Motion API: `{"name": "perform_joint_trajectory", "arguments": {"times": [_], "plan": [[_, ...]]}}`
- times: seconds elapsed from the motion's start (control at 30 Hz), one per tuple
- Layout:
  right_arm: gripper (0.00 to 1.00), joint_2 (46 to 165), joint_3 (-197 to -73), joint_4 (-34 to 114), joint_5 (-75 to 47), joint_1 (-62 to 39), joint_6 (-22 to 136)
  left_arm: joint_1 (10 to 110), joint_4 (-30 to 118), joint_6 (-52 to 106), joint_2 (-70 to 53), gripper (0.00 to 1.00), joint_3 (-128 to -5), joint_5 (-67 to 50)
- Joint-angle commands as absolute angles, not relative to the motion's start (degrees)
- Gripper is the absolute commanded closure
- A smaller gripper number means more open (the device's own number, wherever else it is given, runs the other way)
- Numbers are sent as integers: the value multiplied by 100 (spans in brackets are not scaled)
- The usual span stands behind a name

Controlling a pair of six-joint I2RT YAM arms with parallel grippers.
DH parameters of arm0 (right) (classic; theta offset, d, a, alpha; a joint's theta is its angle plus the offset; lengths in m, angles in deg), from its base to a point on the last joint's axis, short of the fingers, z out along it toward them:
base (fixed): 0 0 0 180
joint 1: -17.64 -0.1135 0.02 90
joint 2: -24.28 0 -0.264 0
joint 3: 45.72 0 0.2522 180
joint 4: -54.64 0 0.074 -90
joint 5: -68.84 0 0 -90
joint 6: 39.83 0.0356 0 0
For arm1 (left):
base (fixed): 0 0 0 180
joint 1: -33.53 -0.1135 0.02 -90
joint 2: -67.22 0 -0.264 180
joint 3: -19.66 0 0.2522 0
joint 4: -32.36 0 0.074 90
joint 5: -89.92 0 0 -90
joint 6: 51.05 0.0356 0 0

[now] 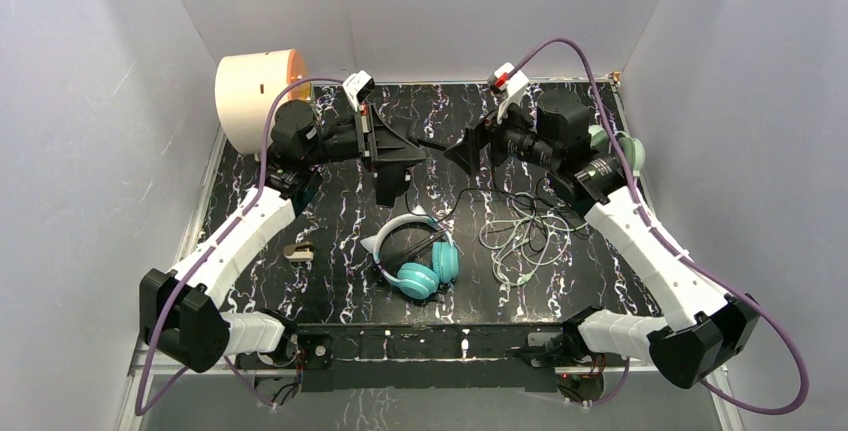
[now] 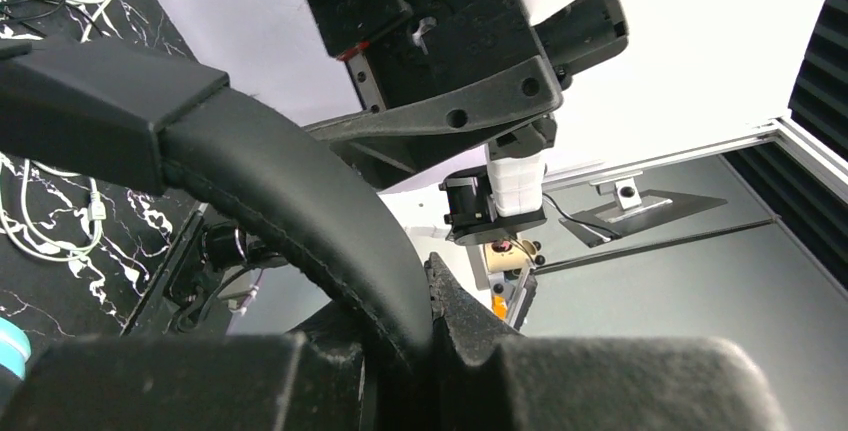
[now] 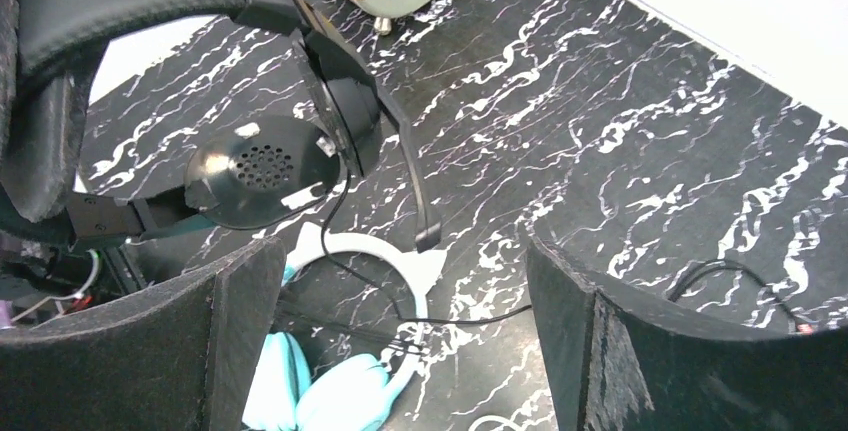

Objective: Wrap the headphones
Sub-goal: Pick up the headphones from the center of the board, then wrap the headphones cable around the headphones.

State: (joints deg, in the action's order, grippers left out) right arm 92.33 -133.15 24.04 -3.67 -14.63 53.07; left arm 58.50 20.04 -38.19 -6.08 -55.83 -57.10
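Note:
My left gripper (image 1: 408,151) is shut on the padded band (image 2: 290,201) of the black headphones (image 1: 392,183), held above the back of the table. One black earcup (image 3: 265,171) hangs with its perforated inner face showing, and a thin black cable trails from it to the table. My right gripper (image 1: 463,151) faces the left one a short way off, open, with nothing between its fingers (image 3: 600,351). The teal headphones (image 1: 420,263) with a white cat-ear band (image 3: 400,261) lie below. The sage-green headphones (image 1: 622,151) sit mostly hidden behind the right arm.
A loose tangle of light cable (image 1: 520,236) lies right of the teal set. A cream drum with an orange face (image 1: 255,96) stands at the back left. A small tan object (image 1: 298,249) rests near the left arm. White walls close in the table.

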Motion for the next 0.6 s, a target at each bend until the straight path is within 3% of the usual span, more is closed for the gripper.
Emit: {"name": "perform_joint_trajectory", "arguments": {"times": [0.0, 0.2, 0.3, 0.57], "plan": [[1, 8947, -12924, 2992, -13, -1418, 5648, 5867, 1769, -3907, -512, 100, -5999, -5778], [3, 8895, -12572, 4355, 1262, -1398, 5129, 6040, 1216, -4327, -503, 100, -5882, -5741], [11, 9255, -12804, 4597, 1512, -1395, 5026, 6252, 1071, -4368, -520, 100, -5819, -5737], [16, 9636, -12823, 6007, 1868, -1400, 5063, 6645, 844, -4457, -459, 100, -5706, -5678]]}}
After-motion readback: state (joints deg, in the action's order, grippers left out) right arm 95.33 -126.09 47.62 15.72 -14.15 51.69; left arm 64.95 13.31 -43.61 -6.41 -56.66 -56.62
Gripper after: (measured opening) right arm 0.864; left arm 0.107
